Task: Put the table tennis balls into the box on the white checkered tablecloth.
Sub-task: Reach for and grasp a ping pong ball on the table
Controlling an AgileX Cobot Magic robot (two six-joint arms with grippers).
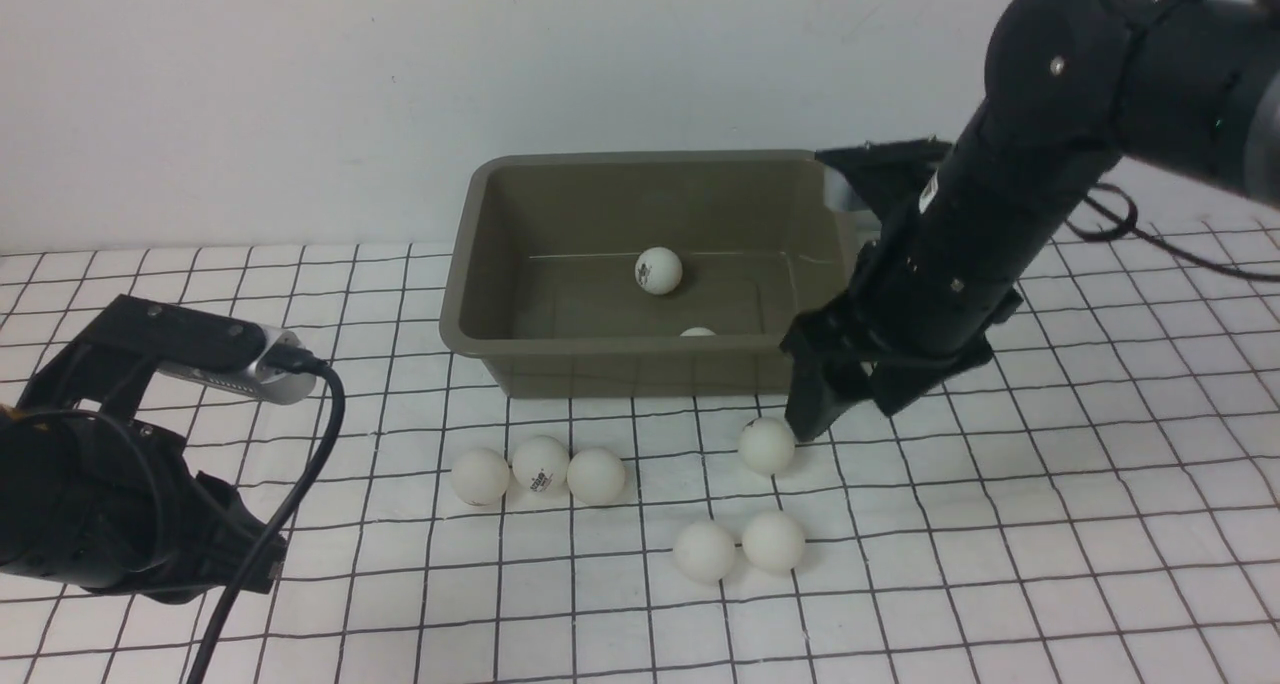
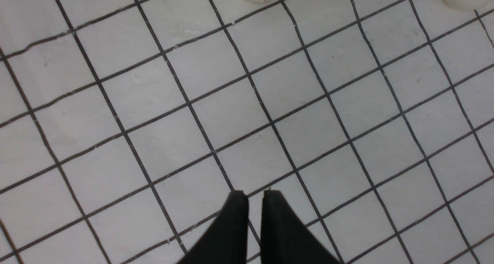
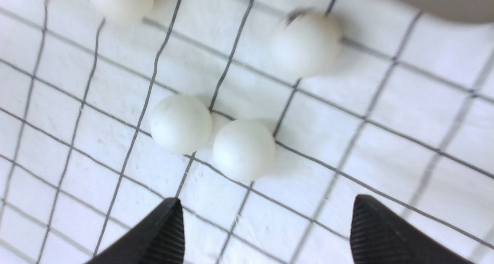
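Two balls (image 1: 659,270) lie in the box (image 1: 560,347); six sit on the cloth (image 1: 1000,524) before it. Our right claw (image 3: 267,200) gapes wide, empty, near them; left claw (image 2: 251,194) closed. We fear a descending jaw nudging one away.

You have a robot test bench in front of you, the sort found in a lab rather than a home. A bare white wall (image 1: 300,84) closes the far side, and the work surface is covered by the white checkered tablecloth (image 1: 1100,524), its black grid slightly wrinkled. Two black robot arms reach in: the left arm (image 1: 90,504) near you, carrying a silver camera (image 1: 250,369) and a thick black cable (image 1: 300,484), and the right arm (image 1: 1000,224) at the far right. The props laid out are the box (image 1: 640,349) and the table tennis balls (image 1: 595,474).
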